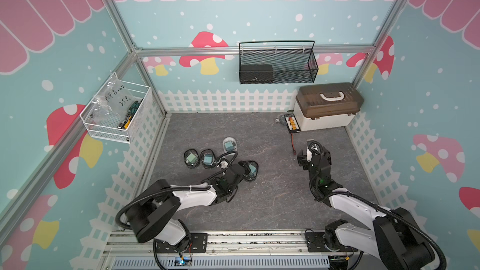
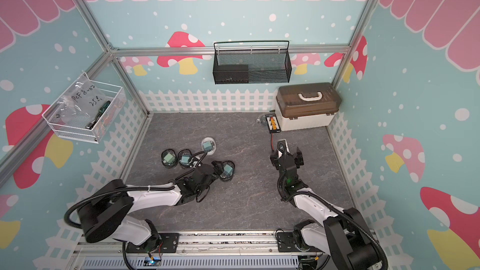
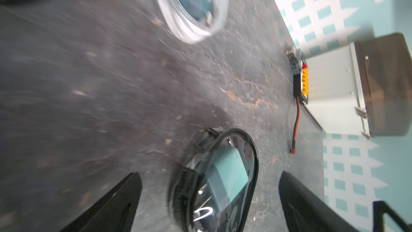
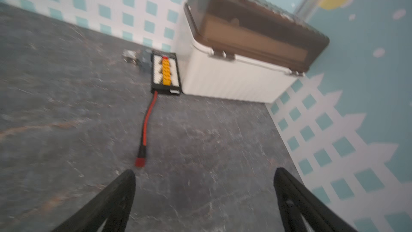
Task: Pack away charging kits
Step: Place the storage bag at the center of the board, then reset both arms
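Watch your left gripper (image 3: pixel 209 176): its jaws stand wide and hold nothing, with a black-rimmed pouch (image 1: pixel 252 172) lying on the table (image 1: pixel 272 198) between them, the teal charger (image 3: pixel 227 172) showing through its window. If you close off-centre, I judge the soft rim could fold or squirt out sideways. A careless swing could also knock the two black-rimmed pouches (image 1: pixel 200 159) and the clear pouch (image 1: pixel 229 145), which lie near the wrist's hose. The left arm reaches low across the table, wrist turned toward the middle. Your right gripper (image 4: pixel 205 171) is also spread wide and empty. It is tilted down over bare table, aimed at the lidded box (image 4: pixel 234 79) — with the red wire (image 4: pixel 147 126) on the table ahead, out of the fingers' reach.
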Controlling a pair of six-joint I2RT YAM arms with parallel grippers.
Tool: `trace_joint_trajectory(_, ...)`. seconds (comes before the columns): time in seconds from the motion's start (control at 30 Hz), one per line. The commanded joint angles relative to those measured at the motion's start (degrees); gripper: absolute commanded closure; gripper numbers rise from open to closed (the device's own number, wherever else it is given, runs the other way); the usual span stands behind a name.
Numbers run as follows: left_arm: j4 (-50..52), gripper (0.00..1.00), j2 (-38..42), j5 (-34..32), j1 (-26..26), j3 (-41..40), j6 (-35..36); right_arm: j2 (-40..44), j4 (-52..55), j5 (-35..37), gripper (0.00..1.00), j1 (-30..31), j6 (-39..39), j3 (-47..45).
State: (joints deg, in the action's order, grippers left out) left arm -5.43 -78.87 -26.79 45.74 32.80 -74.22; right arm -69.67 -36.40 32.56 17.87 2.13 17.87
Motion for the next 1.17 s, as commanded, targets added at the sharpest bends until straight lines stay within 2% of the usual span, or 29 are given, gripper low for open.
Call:
trace_joint_trajectory(0.0,20.87,0.00,9.88,-11.04,-5.57,2.86,7.54,-6.75,-17.74,3.06,0.09,-2.22,2.40,-2.82)
trace_joint_trajectory(0.03,22.34,0.00,12.90,-11.33,-9.20,3.06,11.95,-8.66,-21.16,0.27,0.09,-2.95,3.25,-3.12)
trace_joint_trajectory(0.1,22.28,0.00,17.47,-10.17,-17.15,2.56,21.04,-16.18,-28.03,-0.15,0.09,-5.96,2.01,-1.82)
trace_joint_trajectory(0.13,19.14,0.00,19.56,-8.57,-20.57,1.12,27.59,-17.80,-26.64,-0.62,0.08,-7.40,1.31,-0.85)
trace_joint_trajectory(0.17,15.17,0.00,21.49,-7.45,-24.69,-0.92,33.76,-14.09,-12.45,-4.01,0.12,-10.28,-3.75,2.48)
trace_joint_trajectory(0.2,10.58,0.00,22.90,-7.30,-27.39,-3.17,38.30,-14.94,-11.54,-8.15,0.14,-13.81,-6.77,4.09)
trace_joint_trajectory(0.23,2.92,0.00,23.77,-7.64,-30.56,-6.46,43.18,-17.60,-15.89,-12.75,0.06,-15.90,-6.90,3.19)
trace_joint_trajectory(0.3,-9.55,0.00,22.87,-5.62,-37.93,-11.70,46.44,-17.80,-19.68,-13.12,0.04,-16.02,-6.97,1.01)
trace_joint_trajectory(0.33,-12.27,0.00,21.70,1.92,-43.42,-12.21,45.55,-18.02,-20.03,-13.24,0.01,-16.00,-6.84,1.06)
trace_joint_trajectory(0.37,-17.55,0.00,19.62,5.66,-45.47,-12.87,46.97,-17.26,-18.23,-13.16,0.01,-16.02,-7.19,1.28)
trace_joint_trajectory(0.4,-21.77,0.00,17.05,6.54,-46.69,-12.72,49.66,-17.15,-18.05,-12.92,0.01,-16.02,-7.11,1.31)
trace_joint_trajectory(0.47,-28.45,0.00,10.67,6.93,-46.86,-11.73,56.21,-17.55,-20.34,-12.05,0.01,-15.92,-7.26,0.45)
trace_joint_trajectory(0.5,-21.07,0.01,9.56,12.76,-48.72,-7.64,57.54,-17.28,-19.38,-11.82,0.01,-15.94,-7.44,0.69)
trace_joint_trajectory(0.53,-19.48,0.05,7.84,10.93,-48.13,-5.27,61.46,-17.32,-18.41,-11.91,0.01,-15.86,-7.16,1.23)
trace_joint_trajectory(0.57,-21.07,0.04,6.24,9.03,-47.71,-5.62,63.12,-17.47,-18.72,-11.95,0.01,-15.77,-7.09,1.25)
trace_joint_trajectory(0.6,-24.43,0.02,4.44,5.98,-47.87,-6.96,62.97,-17.60,-19.06,-11.82,0.01,-15.68,-6.94,1.18)
trace_joint_trajectory(0.63,-27.35,0.01,3.13,5.63,-48.38,-8.42,61.87,-17.60,-19.13,-11.80,0.01,-15.67,-6.96,1.20)
trace_joint_trajectory(0.67,-32.82,0.01,1.44,7.83,-48.72,-10.08,61.92,-17.58,-18.97,-11.75,0.01,-15.63,-6.94,1.20)
trace_joint_trajectory(0.7,-40.23,0.01,-1.30,14.44,-48.75,-11.71,64.47,-17.67,-19.03,-11.75,0.01,-15.58,-6.96,1.27)
trace_joint_trajectory(0.77,-40.84,0.01,-5.18,16.95,-45.68,-10.19,69.32,-17.63,-19.02,-11.65,0.01,-15.50,-6.76,1.29)
trace_joint_trajectory(0.83,-46.82,0.01,-10.35,19.26,-44.16,-10.17,72.34,-17.75,-18.91,-11.34,0.01,-15.24,-6.61,1.38)
trace_joint_trajectory(0.9,-43.51,0.01,-7.92,16.18,-44.86,-10.62,69.67,-17.74,-18.88,-11.12,0.01,-15.06,-6.40,1.38)
trace_joint_trajectory(0.93,-48.52,0.01,-9.62,15.45,-44.65,-11.60,70.44,-17.80,-18.96,-11.11,0.01,-15.05,-6.39,1.44)
trace_joint_trajectory(1.13,-43.76,0.01,-8.64,14.80,-43.63,-10.07,70.87,-17.79,-18.18,-11.73,0.01,-14.97,-6.26,1.78)
